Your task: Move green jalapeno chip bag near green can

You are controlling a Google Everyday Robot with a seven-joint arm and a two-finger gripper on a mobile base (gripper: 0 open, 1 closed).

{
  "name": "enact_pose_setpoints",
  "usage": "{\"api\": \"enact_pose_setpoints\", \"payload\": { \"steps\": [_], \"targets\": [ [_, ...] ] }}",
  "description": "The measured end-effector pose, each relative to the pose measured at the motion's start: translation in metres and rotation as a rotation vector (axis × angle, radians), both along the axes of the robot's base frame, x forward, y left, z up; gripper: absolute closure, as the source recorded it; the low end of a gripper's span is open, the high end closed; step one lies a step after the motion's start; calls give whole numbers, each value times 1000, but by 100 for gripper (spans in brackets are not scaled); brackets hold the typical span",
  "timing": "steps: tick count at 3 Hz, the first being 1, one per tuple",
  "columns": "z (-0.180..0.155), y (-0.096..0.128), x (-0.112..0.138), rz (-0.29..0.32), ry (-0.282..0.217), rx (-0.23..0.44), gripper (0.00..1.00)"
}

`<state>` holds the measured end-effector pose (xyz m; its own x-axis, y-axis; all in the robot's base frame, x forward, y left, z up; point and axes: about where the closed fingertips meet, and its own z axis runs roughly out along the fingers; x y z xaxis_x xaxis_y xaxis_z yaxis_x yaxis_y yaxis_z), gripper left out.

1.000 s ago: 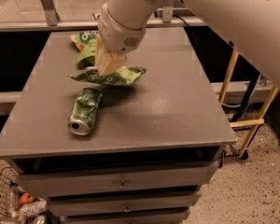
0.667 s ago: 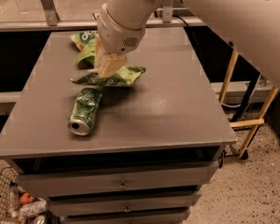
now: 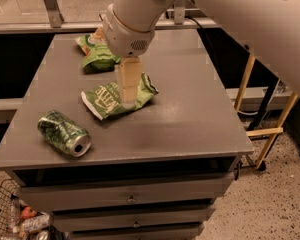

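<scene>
The green jalapeno chip bag (image 3: 115, 98), light green with white "KETTLE" lettering, lies flat near the middle of the grey table (image 3: 190, 114). My gripper (image 3: 128, 103) comes down at a slant from the white arm onto the bag's middle and touches it. The green can (image 3: 63, 133) lies on its side at the front left, its silver open end facing the front edge. It lies about one can length to the left of and in front of the bag.
A puffier green bag (image 3: 99, 58) lies at the back left of the table, behind the chip bag. Drawers (image 3: 132, 199) run under the table top. A wire basket with items (image 3: 20, 219) stands on the floor at the lower left. A wooden frame (image 3: 262, 129) stands to the right.
The view has not shifted. The chip bag, earlier crumpled under the gripper just behind the can, now lies flat on the table to the right of the can.
</scene>
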<state>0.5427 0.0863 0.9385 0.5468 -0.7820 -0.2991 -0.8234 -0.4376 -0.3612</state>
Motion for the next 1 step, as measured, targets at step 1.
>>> {"api": "enact_pose_setpoints", "payload": {
  "steps": [1],
  "targets": [
    [0,0,0,0,0,0,0]
  ]
}}
